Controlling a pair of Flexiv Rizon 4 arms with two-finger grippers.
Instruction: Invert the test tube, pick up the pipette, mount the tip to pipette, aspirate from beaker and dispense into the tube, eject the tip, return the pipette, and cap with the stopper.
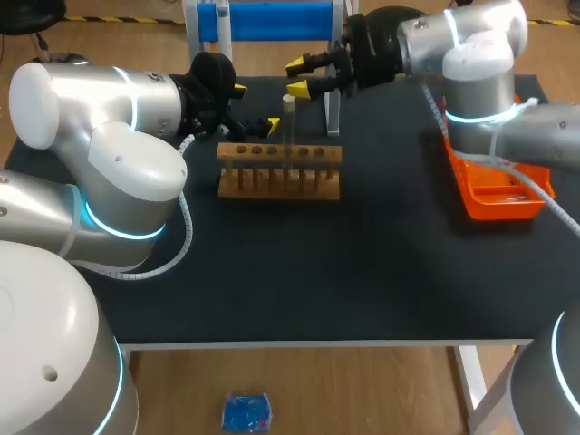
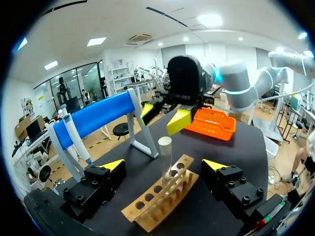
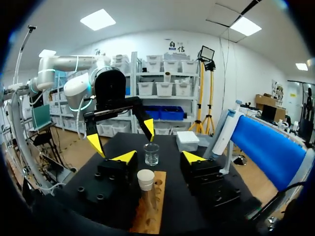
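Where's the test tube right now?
In the head view the test tube stands upright in the rack at the back middle of the table, between the left end effector and the right end effector.

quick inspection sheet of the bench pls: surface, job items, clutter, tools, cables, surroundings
surface: black table, no spills seen.
job's things: test tube upright in the wooden rack; beaker left of the rack; pipette hanging on the blue stand.
clutter: orange tray at the right edge; white box beside the beaker.
grippers: left tool open; right tool open; one on each side of the test tube, neither touching it.
cables: white cable looping off the left arm; second cable running over the orange tray.
surroundings: nothing seen reaching over the table.
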